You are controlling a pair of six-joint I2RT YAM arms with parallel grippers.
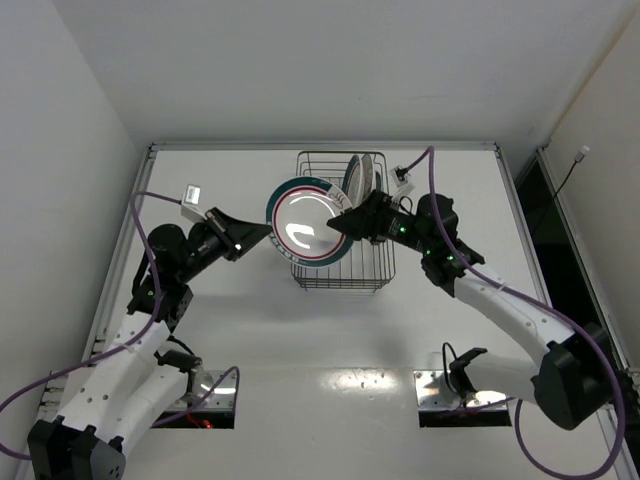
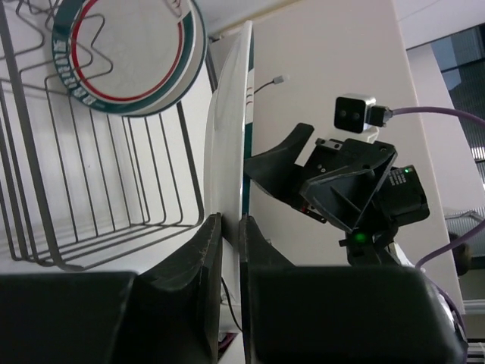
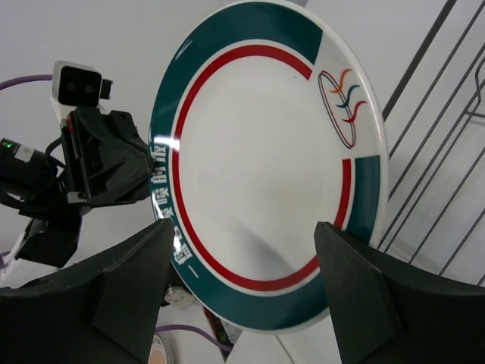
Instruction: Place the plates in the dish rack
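Observation:
A white plate with a teal-and-red rim band (image 1: 305, 222) hangs tilted over the dark wire dish rack (image 1: 365, 275). My left gripper (image 1: 262, 233) is shut on its left rim. The left wrist view shows it edge-on (image 2: 227, 129), pinched between my fingers (image 2: 229, 225). My right gripper (image 1: 342, 222) is open at the plate's right side. In the right wrist view the plate's face (image 3: 265, 167) fills the gap between my spread fingers (image 3: 244, 227), which do not touch it. A second banded plate (image 2: 129, 53) stands in the rack, and it also shows in the top view (image 1: 352, 178).
Another pale plate (image 1: 368, 172) stands behind the banded one at the rack's far end. Rack wires (image 3: 436, 152) run to the right of the right gripper. The left arm's wrist (image 3: 98, 167) faces the right gripper from across the plate. Two mounting plates (image 1: 205, 405) lie by the arm bases.

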